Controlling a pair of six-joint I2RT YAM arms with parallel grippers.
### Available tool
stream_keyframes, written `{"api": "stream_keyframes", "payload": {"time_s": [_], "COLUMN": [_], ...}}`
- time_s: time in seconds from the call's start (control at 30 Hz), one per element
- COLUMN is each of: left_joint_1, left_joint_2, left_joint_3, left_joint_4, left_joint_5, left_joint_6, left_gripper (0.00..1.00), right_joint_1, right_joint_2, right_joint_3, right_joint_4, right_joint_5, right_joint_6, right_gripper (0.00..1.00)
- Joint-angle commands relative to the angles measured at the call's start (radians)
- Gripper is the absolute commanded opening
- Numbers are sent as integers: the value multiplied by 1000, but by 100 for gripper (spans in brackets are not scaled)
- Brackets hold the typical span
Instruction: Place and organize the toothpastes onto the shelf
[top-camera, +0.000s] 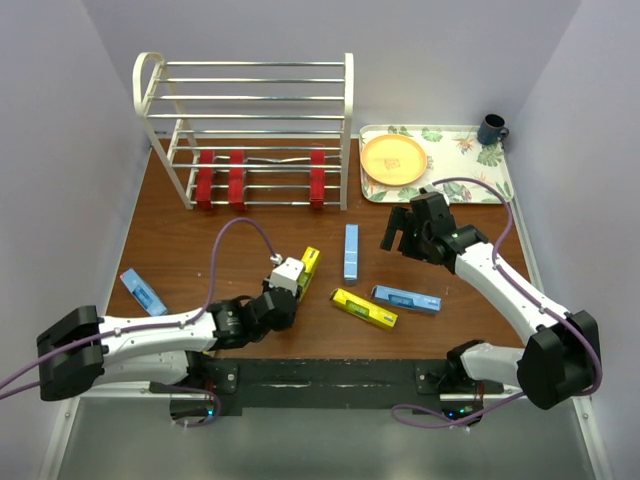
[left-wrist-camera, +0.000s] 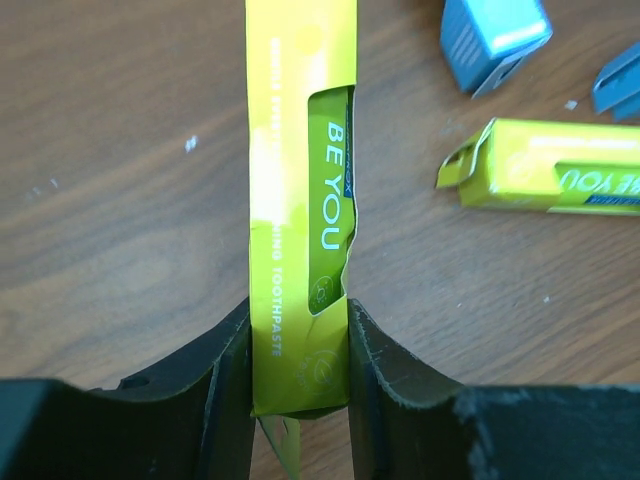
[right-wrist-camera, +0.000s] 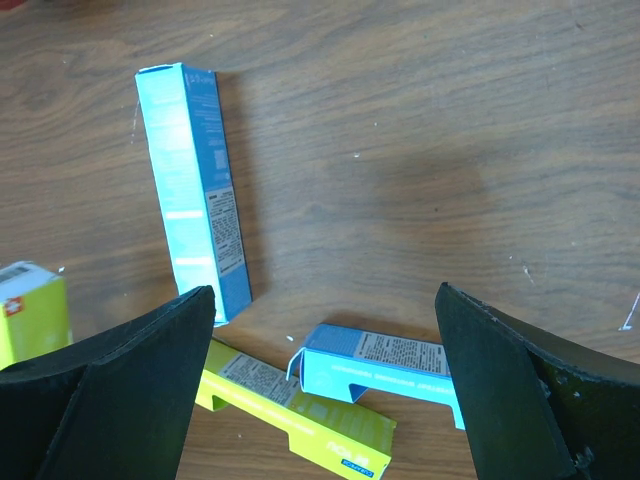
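Observation:
The white wire shelf (top-camera: 245, 95) stands at the back left with three red toothpaste cartons (top-camera: 237, 178) upright on its bottom tier. My left gripper (top-camera: 299, 282) is shut on the near end of a yellow carton (top-camera: 310, 265), seen between my fingers in the left wrist view (left-wrist-camera: 300, 200). A second yellow carton (top-camera: 364, 308) lies beside it on the table. Light blue cartons lie at the centre (top-camera: 351, 252), centre right (top-camera: 406, 299) and far left (top-camera: 143, 291). My right gripper (top-camera: 392, 238) is open and empty above bare table behind the centre-right blue carton (right-wrist-camera: 385, 365). A third yellow carton shows partly from under my left arm.
A floral tray (top-camera: 470, 170) at the back right holds an orange plate (top-camera: 393, 160) and a dark blue mug (top-camera: 491, 129). Purple walls close in the table on three sides. The shelf's upper two tiers hold nothing.

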Motion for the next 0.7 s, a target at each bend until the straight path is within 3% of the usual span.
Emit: {"api": "stream_keyframes", "payload": {"time_s": [0.0, 0.13, 0.37, 0.67], "left_joint_1": [49, 171, 289, 647], "left_joint_2": [-37, -61, -80, -17], "left_joint_3": [139, 215, 394, 563], "left_joint_4": [-39, -79, -188, -223], "left_joint_5": [-46, 38, 78, 293], "left_joint_6": [79, 132, 236, 363], "left_gripper": [20, 20, 20, 20], "right_joint_1": [0, 0, 0, -2], "right_joint_2": [-1, -4, -44, -99], "right_joint_3": [35, 43, 51, 49], "right_joint_4": [39, 41, 10, -30], "right_joint_5": [-9, -6, 35, 65], "right_joint_6": [-12, -19, -53, -92], "right_gripper": [96, 96, 96, 97]}}
